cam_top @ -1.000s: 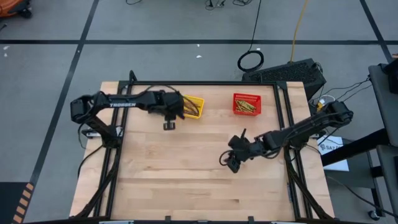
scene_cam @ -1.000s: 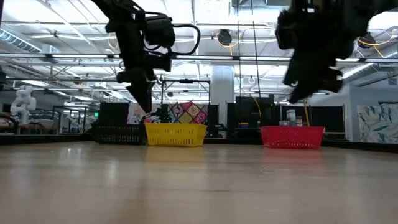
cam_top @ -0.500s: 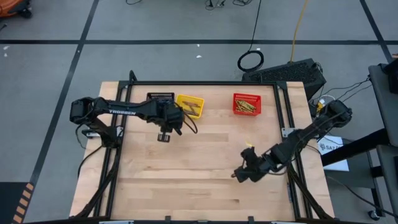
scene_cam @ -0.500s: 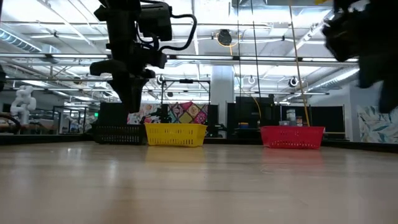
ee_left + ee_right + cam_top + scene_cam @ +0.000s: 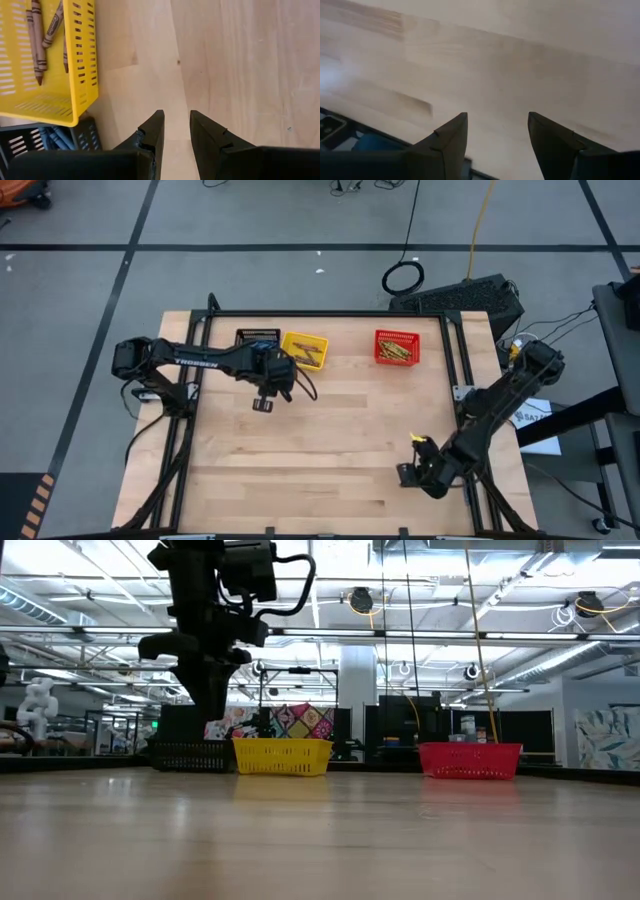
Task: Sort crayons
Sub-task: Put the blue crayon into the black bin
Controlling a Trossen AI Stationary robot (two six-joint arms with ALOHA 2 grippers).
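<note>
The crayons (image 5: 37, 42) lie sorted in the yellow basket (image 5: 304, 349), red basket (image 5: 397, 347) and black basket (image 5: 257, 338). The left gripper (image 5: 176, 131) hangs narrow and empty close by; swinging, it might bump one. The right gripper (image 5: 498, 132) is half open, empty.

The left arm stretches from its base at 9 o'clock of the high view toward 3 o'clock, nearly straight. Its left gripper (image 5: 262, 404) hangs toward 6 o'clock off the wrist, with the two dark fingers (image 5: 154, 131) a narrow gap apart and nothing between them. The right arm folds back from its base at 3 o'clock toward 7 o'clock. Its right gripper (image 5: 406, 476) sits low at 5 o'clock, fingers (image 5: 451, 136) half open and empty.
</note>
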